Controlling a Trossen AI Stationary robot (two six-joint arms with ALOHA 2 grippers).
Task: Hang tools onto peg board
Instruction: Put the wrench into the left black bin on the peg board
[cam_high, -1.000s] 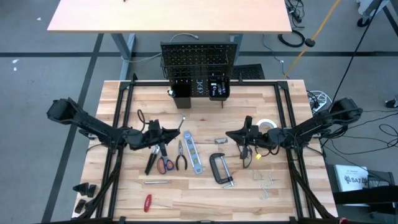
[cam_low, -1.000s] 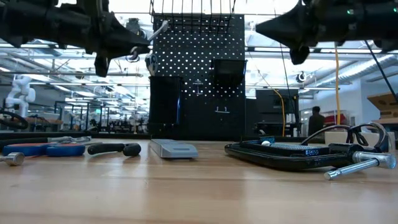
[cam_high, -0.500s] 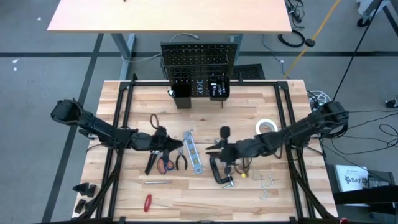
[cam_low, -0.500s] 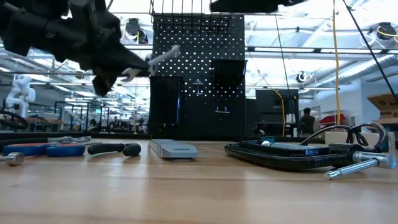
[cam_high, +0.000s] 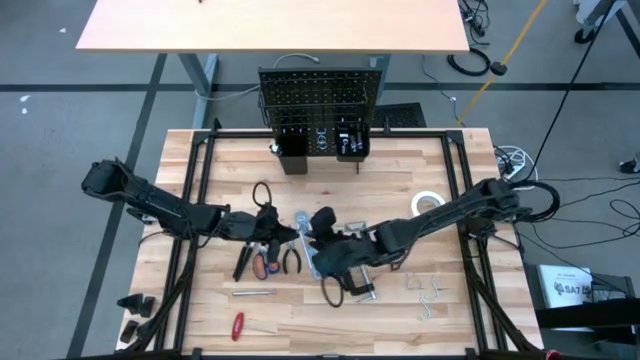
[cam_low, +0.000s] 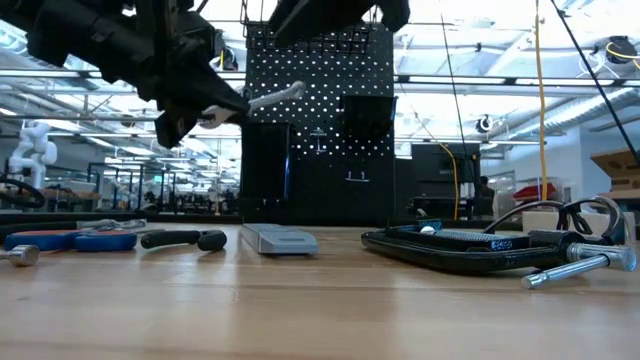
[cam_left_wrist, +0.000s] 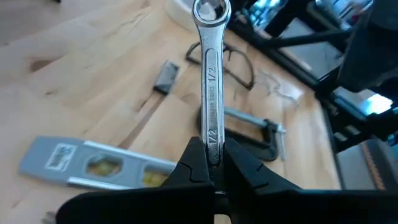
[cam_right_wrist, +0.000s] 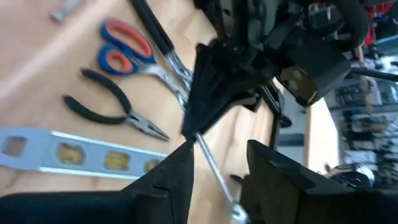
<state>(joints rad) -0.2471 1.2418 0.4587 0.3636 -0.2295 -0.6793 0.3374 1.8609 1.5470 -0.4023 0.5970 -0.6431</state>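
Pale plank table (cam_high: 440, 170) in an open hall, left gripper (cam_left_wrist: 212, 163) pinching a wrench (cam_left_wrist: 210, 87) stamped "1/2", right gripper (cam_right_wrist: 217, 163) parted, empty.

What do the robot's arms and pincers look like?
Both arms are long, thin and black, made of jointed tubes with chunky round shoulders at the table's edges. Black cables trail off past the right shoulder. The left pincer and the right pincer each end in two dark, wedge-shaped fingers. No markings show on them.
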